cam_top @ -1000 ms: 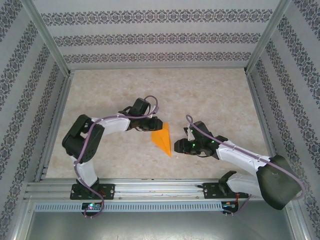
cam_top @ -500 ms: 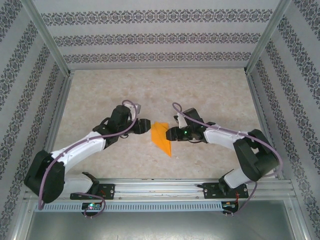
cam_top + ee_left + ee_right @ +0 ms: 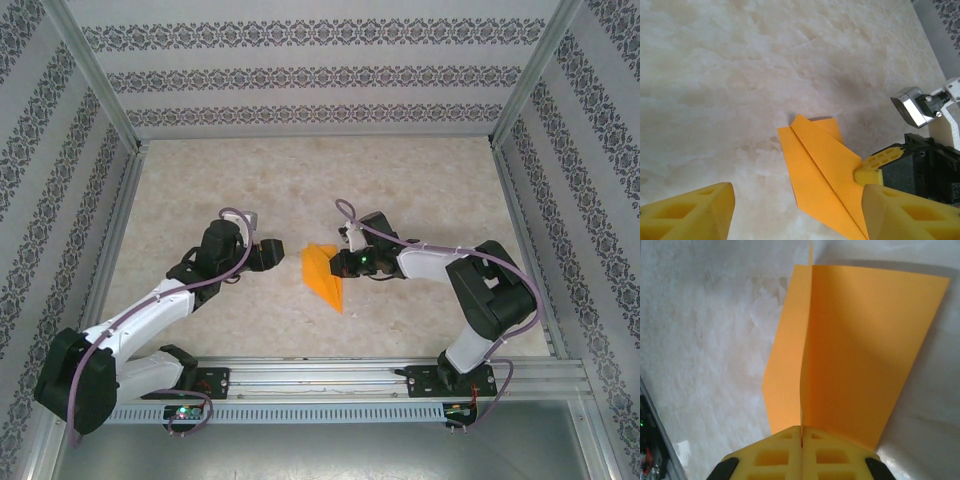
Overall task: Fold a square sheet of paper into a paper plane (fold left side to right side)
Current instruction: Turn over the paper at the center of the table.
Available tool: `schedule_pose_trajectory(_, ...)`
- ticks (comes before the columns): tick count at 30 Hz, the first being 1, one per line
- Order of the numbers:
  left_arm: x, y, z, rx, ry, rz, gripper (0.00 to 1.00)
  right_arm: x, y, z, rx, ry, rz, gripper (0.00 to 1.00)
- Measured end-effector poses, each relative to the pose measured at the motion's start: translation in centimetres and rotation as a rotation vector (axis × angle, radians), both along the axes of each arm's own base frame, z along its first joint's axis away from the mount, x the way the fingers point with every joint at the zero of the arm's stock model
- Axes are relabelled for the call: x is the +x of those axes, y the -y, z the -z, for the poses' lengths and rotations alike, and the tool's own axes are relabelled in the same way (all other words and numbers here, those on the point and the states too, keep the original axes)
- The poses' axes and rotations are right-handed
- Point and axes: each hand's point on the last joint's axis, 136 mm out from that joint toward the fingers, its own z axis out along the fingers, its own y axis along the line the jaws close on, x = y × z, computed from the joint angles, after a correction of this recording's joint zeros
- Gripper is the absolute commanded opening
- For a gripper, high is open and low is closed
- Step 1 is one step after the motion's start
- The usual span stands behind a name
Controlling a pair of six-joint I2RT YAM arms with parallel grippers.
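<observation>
Orange plane (image 3: 322, 277): my right gripper (image 3: 338, 266) pinches its right edge, while my left gripper (image 3: 277, 255) stands wide, just left of it.

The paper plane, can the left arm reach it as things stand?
Probably yes. The left gripper sits open just beside the paper plane, with bare table between them. The right gripper is shut on the plane's opposite edge, leaving the near side free.

Paper plane (image 3: 822, 180) tip cut off at the bottom edge in left wrist view; its near edge hidden inside the clamped right gripper (image 3: 801, 435).
</observation>
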Motion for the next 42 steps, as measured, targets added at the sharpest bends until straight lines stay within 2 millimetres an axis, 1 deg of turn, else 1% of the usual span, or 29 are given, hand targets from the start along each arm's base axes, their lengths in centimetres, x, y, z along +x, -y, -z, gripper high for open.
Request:
schedule_pose_trajectory(2,0.1,-0.1,-0.9,-0.032,0.019,-0.002,0.76,0.5,0.4,-1.1,0.015,0.026,0.012,0.0)
schedule_pose_trajectory(4,0.3,-0.1,-2.2,-0.077,0.046,0.003,0.78,1.1,0.8,-3.1,0.042,0.076,0.025,0.0)
schedule_pose_trajectory(8,0.7,-0.1,-5.4,-0.208,0.104,0.026,0.8,2.1,1.7,-8.6,0.128,0.219,0.036,0.0)
schedule_pose_trajectory(11,1.0,0.2,-7.6,-0.313,0.136,0.064,0.74,2.5,2.7,-13.0,0.209,0.343,0.037,0.0)
schedule_pose_trajectory(13,1.0,1.0,-9.1,-0.374,0.144,0.125,0.68,2.4,3.4,-15.8,0.261,0.429,0.037,0.0)
schedule_pose_trajectory(14,1.0,1.7,-10.2,-0.403,0.145,0.171,0.65,2.2,3.7,-17.1,0.285,0.473,0.033,0.0)
schedule_pose_trajectory(17,1.5,3.8,-14.1,-0.486,0.179,0.308,0.59,1.3,4.1,-20.9,0.353,0.605,0.01,0.0)
schedule_pose_trajectory(19,1.7,4.8,-16.9,-0.534,0.227,0.388,0.58,0.5,4.1,-23.2,0.399,0.681,-0.018,0.0)
schedule_pose_trajectory(21,1.4,5.6,-18.9,-0.57,0.266,0.462,0.58,-0.1,4.0,-25.2,0.446,0.743,-0.038,0.0)
schedule_pose_trajectory(22,1.3,5.9,-19.4,-0.578,0.276,0.486,0.58,-0.4,4.0,-25.9,0.465,0.764,-0.046,0.0)
schedule_pose_trajectory(25,0.4,7.1,-20.3,-0.598,0.288,0.563,0.58,-1.0,3.8,-27.3,0.522,0.803,-0.066,0.0)
schedule_pose_trajectory(27,-0.4,7.9,-20.3,-0.605,0.278,0.608,0.59,-1.5,3.5,-27.9,0.551,0.814,-0.08,0.0)
schedule_pose_trajectory(31,-1.3,9.0,-20.3,-0.608,0.267,0.657,0.59,-2.3,2.7,-28.6,0.592,0.819,-0.115,0.0)
schedule_pose_trajectory(37,-2.0,9.8,-20.7,-0.593,0.287,0.695,0.58,-2.6,1.7,-28.4,0.623,0.79,-0.138,0.0)
schedule_pose_trajectory(42,-1.8,10.0,-20.4,-0.586,0.29,0.697,0.56,-2.6,1.2,-28.0,0.629,0.767,-0.146,0.0)
